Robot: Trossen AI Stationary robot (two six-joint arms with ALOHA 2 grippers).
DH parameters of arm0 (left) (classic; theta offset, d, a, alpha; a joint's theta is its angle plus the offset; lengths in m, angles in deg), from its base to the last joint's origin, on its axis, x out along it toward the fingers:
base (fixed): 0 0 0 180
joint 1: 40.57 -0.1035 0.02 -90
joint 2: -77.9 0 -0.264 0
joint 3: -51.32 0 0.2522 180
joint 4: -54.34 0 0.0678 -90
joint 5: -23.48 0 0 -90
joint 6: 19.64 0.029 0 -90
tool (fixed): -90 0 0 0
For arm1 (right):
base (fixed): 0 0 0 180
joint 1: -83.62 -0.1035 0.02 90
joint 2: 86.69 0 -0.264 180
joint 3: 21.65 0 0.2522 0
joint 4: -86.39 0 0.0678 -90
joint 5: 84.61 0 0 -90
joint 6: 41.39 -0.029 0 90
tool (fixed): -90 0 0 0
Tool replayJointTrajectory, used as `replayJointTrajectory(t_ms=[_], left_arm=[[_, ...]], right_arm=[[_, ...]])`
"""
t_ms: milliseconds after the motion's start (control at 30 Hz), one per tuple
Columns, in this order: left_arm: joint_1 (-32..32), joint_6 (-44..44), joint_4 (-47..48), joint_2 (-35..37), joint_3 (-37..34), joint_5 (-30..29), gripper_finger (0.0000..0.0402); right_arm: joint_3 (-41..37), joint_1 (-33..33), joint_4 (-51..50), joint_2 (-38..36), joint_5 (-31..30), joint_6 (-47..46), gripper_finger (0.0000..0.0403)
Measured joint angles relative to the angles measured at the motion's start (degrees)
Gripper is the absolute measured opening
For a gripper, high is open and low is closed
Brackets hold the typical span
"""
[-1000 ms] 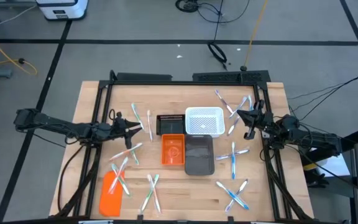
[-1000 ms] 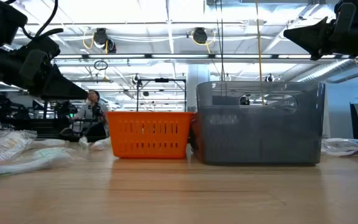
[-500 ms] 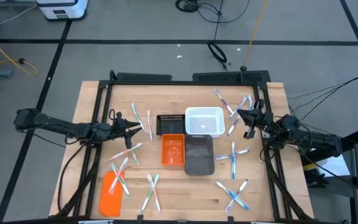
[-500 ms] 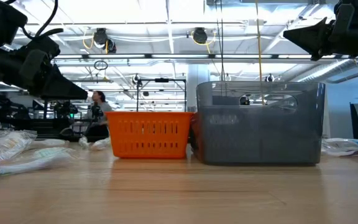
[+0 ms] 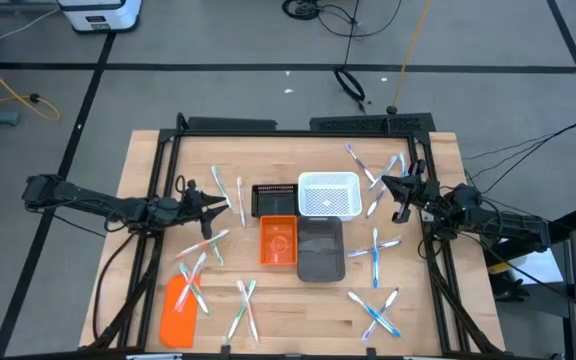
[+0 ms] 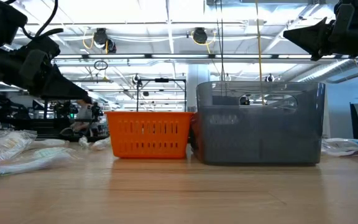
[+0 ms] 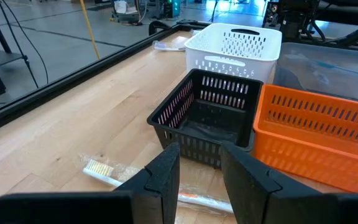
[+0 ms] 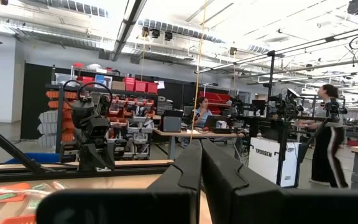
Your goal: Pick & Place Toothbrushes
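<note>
Toothbrushes (image 5: 206, 246) lie scattered on the counter (image 5: 148, 170) around the bins; left end effector (image 5: 220, 203) slightly spread, right end effector (image 5: 396, 189) pressed together, so lower left squarely over one handle before pinching.

Toothbrushes (image 5: 204, 243) | thin white sticks tipped blue, green, pink | lying flat in crossed pairs on the wooden tabletop | clusters at 10, 8 and 7 o'clock on the left, and at 2, 3 and 5 o'clock on the right | none held
</note>
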Motion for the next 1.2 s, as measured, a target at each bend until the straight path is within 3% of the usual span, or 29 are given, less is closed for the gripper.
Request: replayJointTrajectory(t_ms=[700,933,1200], left_arm=[[-0.01,0.01,0.00,0.02,-0.02,0.00,0.0118],[-1.30,2.47,-0.01,0.02,-0.02,-5.55,0.0118],[-1.93,3.12,-0.33,0.02,0.00,-5.62,0.0118]], right_arm=[[0.00,0.00,0.01,0.00,0.00,0.01,0.0004],[-0.01,0.00,1.21,0.02,0.00,0.01,0.0004],[-0.02,0.00,1.73,0.02,0.14,-0.21,0.0004]])
